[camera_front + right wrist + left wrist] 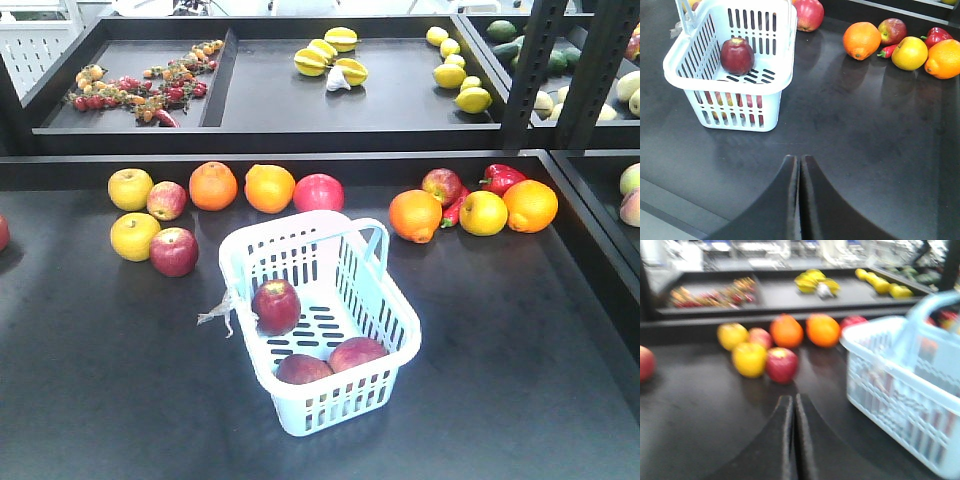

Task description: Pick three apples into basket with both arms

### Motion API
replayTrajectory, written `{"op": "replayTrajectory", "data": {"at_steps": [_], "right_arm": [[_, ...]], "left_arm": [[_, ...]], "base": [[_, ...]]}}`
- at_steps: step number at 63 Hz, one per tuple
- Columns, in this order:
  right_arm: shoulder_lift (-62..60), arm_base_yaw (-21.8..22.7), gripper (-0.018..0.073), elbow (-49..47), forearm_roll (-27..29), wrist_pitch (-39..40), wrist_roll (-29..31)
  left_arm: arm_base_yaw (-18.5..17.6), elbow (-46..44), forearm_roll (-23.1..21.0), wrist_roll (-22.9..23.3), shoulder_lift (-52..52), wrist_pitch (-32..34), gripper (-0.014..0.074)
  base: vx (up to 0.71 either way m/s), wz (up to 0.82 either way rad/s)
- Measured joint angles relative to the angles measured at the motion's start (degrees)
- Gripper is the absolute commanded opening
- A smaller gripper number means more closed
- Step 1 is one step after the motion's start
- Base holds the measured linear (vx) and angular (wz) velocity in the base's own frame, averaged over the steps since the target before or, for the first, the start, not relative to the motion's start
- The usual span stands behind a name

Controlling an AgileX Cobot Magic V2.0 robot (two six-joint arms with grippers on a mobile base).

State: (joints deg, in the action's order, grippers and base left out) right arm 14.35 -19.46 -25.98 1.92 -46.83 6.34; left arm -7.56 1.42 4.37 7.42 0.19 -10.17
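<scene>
Front view, basket: the pale blue basket [318, 325] stands on the black bench [110, 380], handle raised, with a clear plastic scrap [218, 312] tied at its left corner.
Front view, apples: three dark red apples lie inside the basket: one [276, 305] at the left wall, two [303, 369] [357, 353] touching each other against the near wall.
Front view, loose fruit: behind the basket sit two oranges [214, 186] and a red apple [319, 193]; to the left, two yellow fruits [134, 236] and two red apples [174, 251]; to the right, an orange [415, 216] and a red pepper [500, 178].
Front view, hands: neither hand appears here.
Left wrist view, left hand: the left hand [793, 440] has its fingers pressed together, holding nothing, above bare bench.
Left wrist view, basket: the basket [900, 385] stands to the right of the hand, apart from it; the picture is blurred.
Right wrist view, right hand: the right hand [800, 200] is closed on itself, empty, above bare bench.
Right wrist view, basket: the basket [727, 102] stands ahead and to the left, well apart; one apple [737, 56] shows fully inside, the others only through the slots.
</scene>
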Motion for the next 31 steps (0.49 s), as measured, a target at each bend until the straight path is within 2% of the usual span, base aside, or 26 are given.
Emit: {"op": "replayTrajectory", "data": {"at_steps": [13, 31], "right_arm": [[0.0, 0.0, -0.0001, 0.0, 0.0, -0.1, -0.1], [0.0, 0.0, -0.0001, 0.0, 0.0, -0.1, -0.1]], "left_arm": [[6.3, 0.0, -0.3, 0.0, -0.9, 1.9, -0.0006], [11.4, 0.0, -1.8, 0.0, -0.9, 5.6, -0.0006]], "base": [[0.00, 0.00], [0.00, 0.00]]}}
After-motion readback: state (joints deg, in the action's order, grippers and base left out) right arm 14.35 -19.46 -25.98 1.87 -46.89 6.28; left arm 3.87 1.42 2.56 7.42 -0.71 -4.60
